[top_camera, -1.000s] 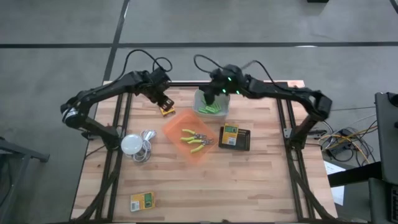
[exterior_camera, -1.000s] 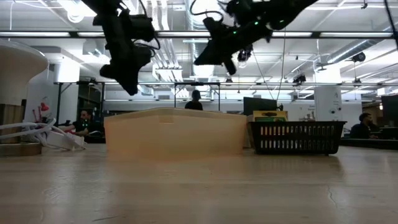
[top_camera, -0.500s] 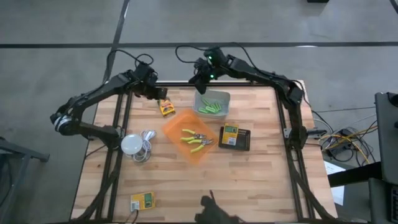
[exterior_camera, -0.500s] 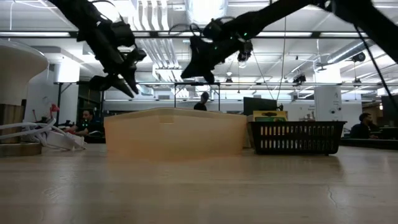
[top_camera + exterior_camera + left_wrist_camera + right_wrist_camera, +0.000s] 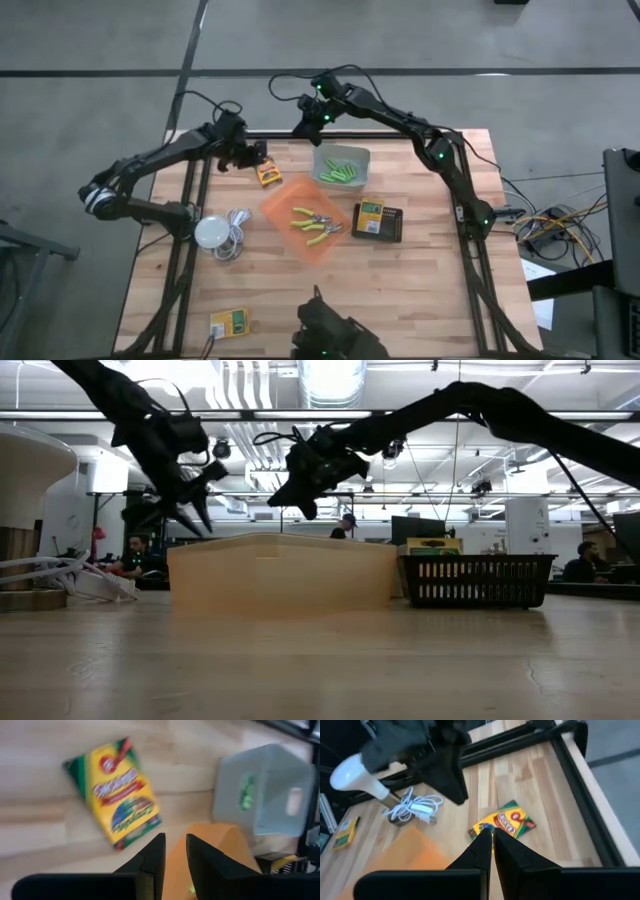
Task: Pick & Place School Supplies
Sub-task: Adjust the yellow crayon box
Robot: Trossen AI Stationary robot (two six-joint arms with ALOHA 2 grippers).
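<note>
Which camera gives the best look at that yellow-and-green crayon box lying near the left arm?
The left wrist view: the crayon box is large in the frame, print visible. The right wrist view shows it smaller, the high view tiny, and the low view not at all.

crayon boxes: 3 | pliers: 2 | bins: 2

Bare table lies open along the near side. Mid-table is crowded: the orange bin, grey bin and black basket sit close together.
</note>
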